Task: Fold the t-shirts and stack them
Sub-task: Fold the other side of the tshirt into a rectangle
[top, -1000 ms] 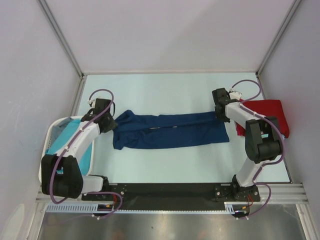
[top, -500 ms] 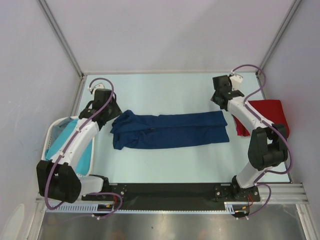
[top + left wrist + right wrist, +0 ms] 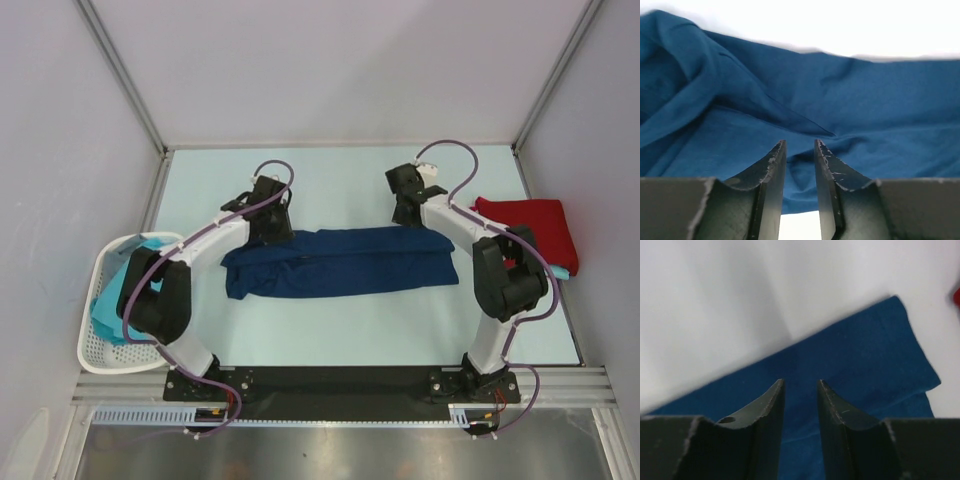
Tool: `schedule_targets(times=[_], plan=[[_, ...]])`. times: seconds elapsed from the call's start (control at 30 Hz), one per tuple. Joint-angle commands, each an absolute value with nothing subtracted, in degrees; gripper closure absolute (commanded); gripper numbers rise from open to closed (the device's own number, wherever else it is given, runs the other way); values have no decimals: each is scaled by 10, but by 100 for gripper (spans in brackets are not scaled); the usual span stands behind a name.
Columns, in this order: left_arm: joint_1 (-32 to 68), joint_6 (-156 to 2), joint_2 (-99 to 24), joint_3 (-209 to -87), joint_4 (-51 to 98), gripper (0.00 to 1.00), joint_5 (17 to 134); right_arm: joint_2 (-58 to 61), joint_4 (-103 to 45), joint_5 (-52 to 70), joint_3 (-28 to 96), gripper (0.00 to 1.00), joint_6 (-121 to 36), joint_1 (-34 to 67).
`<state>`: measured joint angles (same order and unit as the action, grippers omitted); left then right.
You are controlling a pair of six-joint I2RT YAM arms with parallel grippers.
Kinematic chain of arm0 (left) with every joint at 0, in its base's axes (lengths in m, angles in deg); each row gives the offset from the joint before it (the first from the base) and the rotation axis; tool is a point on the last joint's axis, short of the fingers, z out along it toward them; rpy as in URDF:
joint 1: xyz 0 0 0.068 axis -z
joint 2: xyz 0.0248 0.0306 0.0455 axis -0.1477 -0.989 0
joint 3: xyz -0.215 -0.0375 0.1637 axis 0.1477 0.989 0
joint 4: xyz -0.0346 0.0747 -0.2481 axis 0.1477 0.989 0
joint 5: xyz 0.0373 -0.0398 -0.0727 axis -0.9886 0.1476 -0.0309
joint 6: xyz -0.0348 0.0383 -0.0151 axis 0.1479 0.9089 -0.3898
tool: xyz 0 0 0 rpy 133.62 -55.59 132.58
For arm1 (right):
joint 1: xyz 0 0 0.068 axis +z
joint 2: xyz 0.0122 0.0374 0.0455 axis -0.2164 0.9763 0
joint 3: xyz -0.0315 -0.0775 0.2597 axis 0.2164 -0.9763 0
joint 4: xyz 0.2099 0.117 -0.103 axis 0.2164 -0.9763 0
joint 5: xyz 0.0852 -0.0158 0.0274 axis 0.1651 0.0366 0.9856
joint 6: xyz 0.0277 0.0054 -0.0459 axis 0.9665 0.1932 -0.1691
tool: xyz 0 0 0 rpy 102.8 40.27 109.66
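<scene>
While navy t-shirt (image 3: 340, 262) lies as long band across table (image 3: 330, 180), long axis left-right, top view puts left gripper (image 3: 271, 228) at its far edge near left end, right gripper (image 3: 405, 215) at far edge toward right end; cloth lies nearward of both. Red t-shirt (image 3: 525, 225) well apart at right.

Left wrist: jaws slightly parted, nothing between; cloth just ahead and under tips.

Right wrist: jaws slightly parted, empty; cloth edge runs diagonally just past tips, bare table beyond.

Lab rig: alu-framed booth (image 3: 125, 78)
</scene>
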<state>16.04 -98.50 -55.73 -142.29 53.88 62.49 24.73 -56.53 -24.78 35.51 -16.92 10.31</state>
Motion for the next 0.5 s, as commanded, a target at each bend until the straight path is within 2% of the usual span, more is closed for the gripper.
schedule_targets(times=[0.0,0.1,0.47], plan=[[181,-984,-558,-1450,529,67,635,228,-563,-249,329,65,-170,119],[196,-985,-556,-1443,528,68,633,224,-566,-248,308,70,-164,127],[213,-999,-553,-1389,523,69,640,214,-563,-240,239,77,-134,142]])
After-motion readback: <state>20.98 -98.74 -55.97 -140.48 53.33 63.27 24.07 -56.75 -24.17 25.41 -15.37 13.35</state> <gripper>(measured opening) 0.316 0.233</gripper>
